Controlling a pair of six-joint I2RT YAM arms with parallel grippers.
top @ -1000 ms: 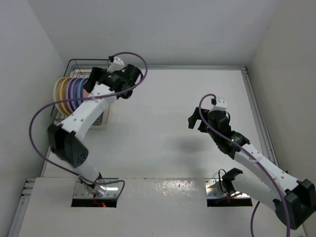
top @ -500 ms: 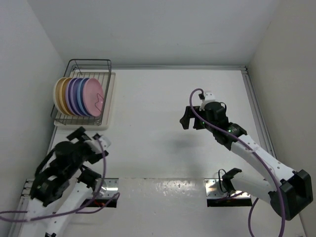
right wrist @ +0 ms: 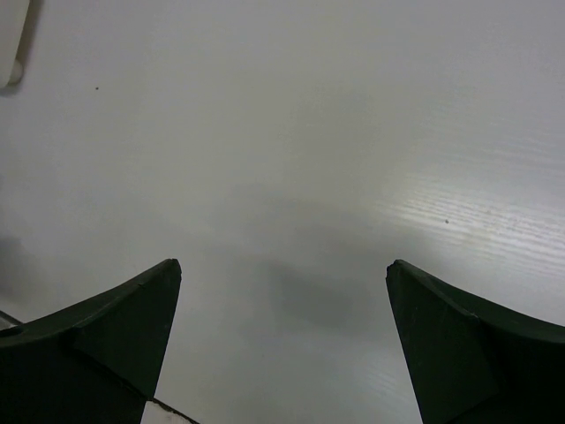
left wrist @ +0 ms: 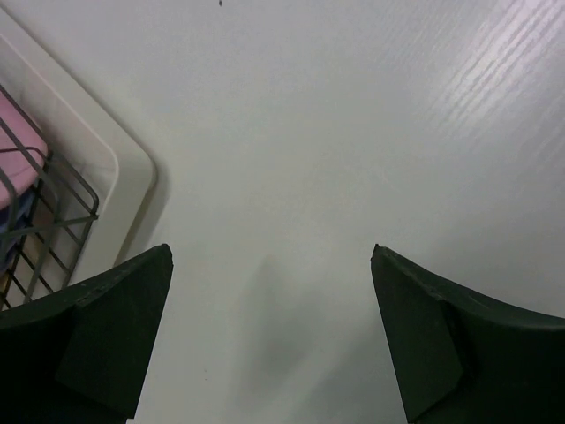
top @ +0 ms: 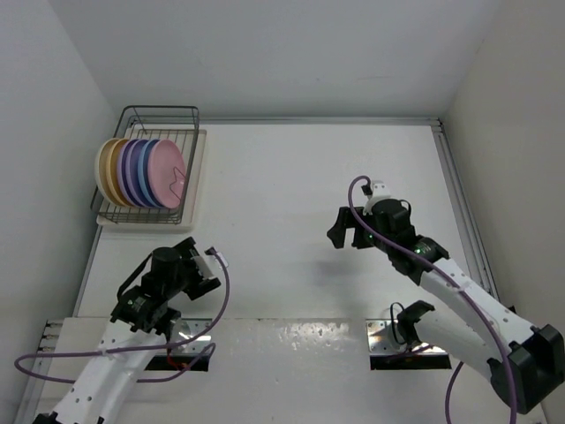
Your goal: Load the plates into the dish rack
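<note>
The dish rack (top: 161, 111) stands at the far left of the table, dark wire on a cream-white tray base (top: 196, 181). Several plates stand on edge in it in a row: cream (top: 103, 166) and orange-yellow at the left, then purple (top: 131, 170) and blue, with pink (top: 164, 170) at the right. My left gripper (top: 190, 258) is open and empty, near the table's front left, short of the rack. The left wrist view shows the gripper (left wrist: 271, 258) over bare table, with the rack corner (left wrist: 55, 205) and a pink plate edge (left wrist: 12, 141) at the left. My right gripper (top: 342, 235) is open and empty over mid-table, as the right wrist view (right wrist: 284, 265) shows.
White walls close in the table at the left, back and right. A raised rail (top: 459, 194) runs along the right edge. The arm bases (top: 177, 340) sit at the near edge. A corner of the cream tray (right wrist: 11, 44) shows at the right wrist view's top left.
My left arm has pulled back from the rack to the near left, leaving the pink plate standing in it. My right gripper shifted slightly left and toward the near edge.
</note>
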